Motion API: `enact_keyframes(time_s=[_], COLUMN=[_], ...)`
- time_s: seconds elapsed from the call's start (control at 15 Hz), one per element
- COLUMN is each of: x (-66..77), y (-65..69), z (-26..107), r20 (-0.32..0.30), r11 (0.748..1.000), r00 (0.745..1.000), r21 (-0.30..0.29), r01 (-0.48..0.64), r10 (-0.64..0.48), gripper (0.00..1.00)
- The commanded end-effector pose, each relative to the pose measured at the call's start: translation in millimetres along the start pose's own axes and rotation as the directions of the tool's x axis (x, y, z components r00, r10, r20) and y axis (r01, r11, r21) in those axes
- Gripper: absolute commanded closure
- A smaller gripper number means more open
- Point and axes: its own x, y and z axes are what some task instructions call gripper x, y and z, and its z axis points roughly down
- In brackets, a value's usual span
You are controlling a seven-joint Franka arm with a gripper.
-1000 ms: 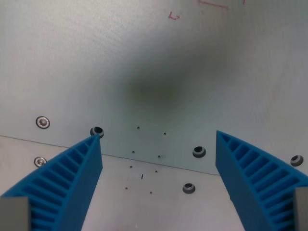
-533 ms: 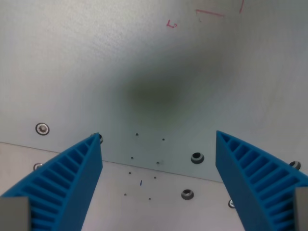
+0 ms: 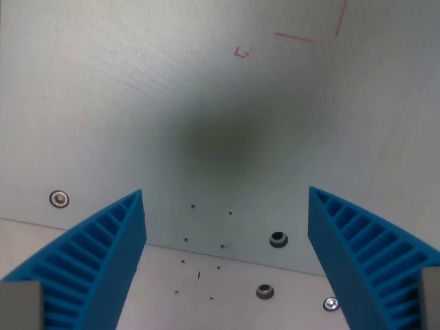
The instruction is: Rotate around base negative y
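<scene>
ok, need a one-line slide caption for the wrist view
Open blue ribbed gripper holding nothing, above a pale panel with screws, holes and red pen marks.

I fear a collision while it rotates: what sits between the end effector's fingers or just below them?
Nothing visible. The end effector is open and empty; below lies only the flat metal plate with flush bolt holes and faint red marks.

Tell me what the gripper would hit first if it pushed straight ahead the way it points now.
Nothing lies between the blue fingers. The open gripper points at the bare pale panel, so it would likely meet that surface first, near the small holes by the seam. Depth is unclear in this single view.
</scene>
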Motion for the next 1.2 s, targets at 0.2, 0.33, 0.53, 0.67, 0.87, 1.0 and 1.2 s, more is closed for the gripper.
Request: enact_keyframes(time_s=[0.2,0.33,0.53,0.67,0.87,1.0,1.2], x=[-11.8,-11.8,-11.8,-11.8,-11.8,-11.8,-11.8], y=[-2.7,-2.7,-2.7,-2.7,-2.7,-2.7,-2.7], z=[0.4,0.4,0.4,0.4,0.4,0.4,0.4], r20=[-0.227,-0.249,-0.282,-0.303,-0.335,-0.356,-0.388], r11=[0.998,0.998,0.997,0.997,0.996,0.996,0.995], r00=[0.974,0.968,0.959,0.953,0.942,0.934,0.922], r21=[-0.058,-0.064,-0.072,-0.078,-0.086,-0.091,-0.099], r01=[-0.008,-0.009,-0.012,-0.013,-0.016,-0.018,-0.022], r10=[-0.006,-0.007,-0.009,-0.011,-0.014,-0.015,-0.019], gripper=[0.0,0.0,0.0,0.0,0.0,0.0,0.0])
